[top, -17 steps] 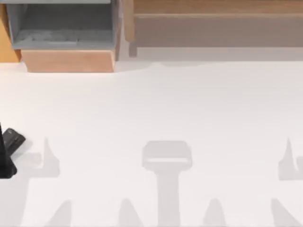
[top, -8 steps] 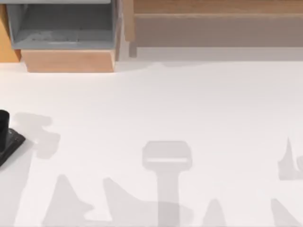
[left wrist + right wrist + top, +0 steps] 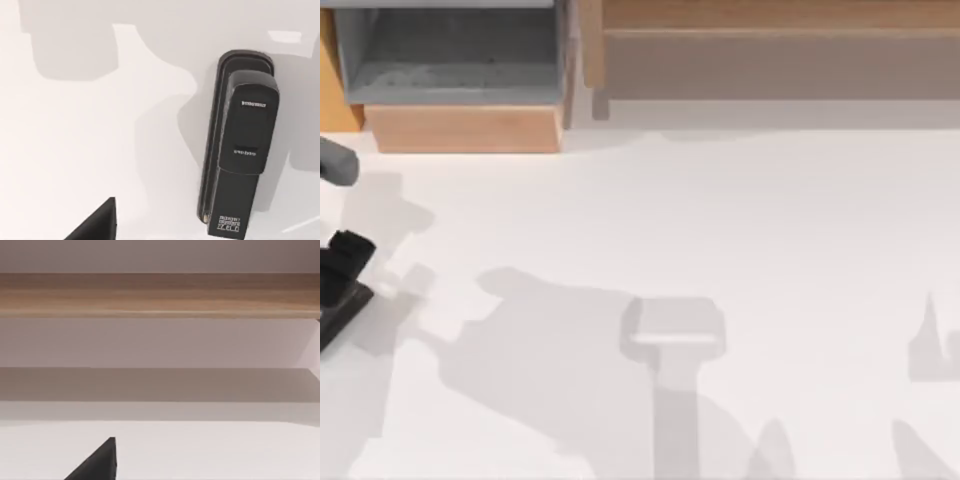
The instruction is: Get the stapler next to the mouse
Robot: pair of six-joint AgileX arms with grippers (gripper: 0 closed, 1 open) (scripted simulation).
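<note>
Stapler (image 3: 239, 145) flat on table (image 3: 90, 130), beneath left claw (image 3: 342, 262) (grip state unclear)

Stapler (image 3: 338, 300) cut off at top view's left edge.

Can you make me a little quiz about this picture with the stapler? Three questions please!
1. True or false: the stapler is red.
2. Seen from above, where on the table is the stapler? A) at the left edge B) in the middle C) at the right edge
3. Fill in the word: the stapler lies flat on a table whose colour is ____.

Key:
1. False. It is black.
2. A. The left gripper is right by it there.
3. White.
</note>
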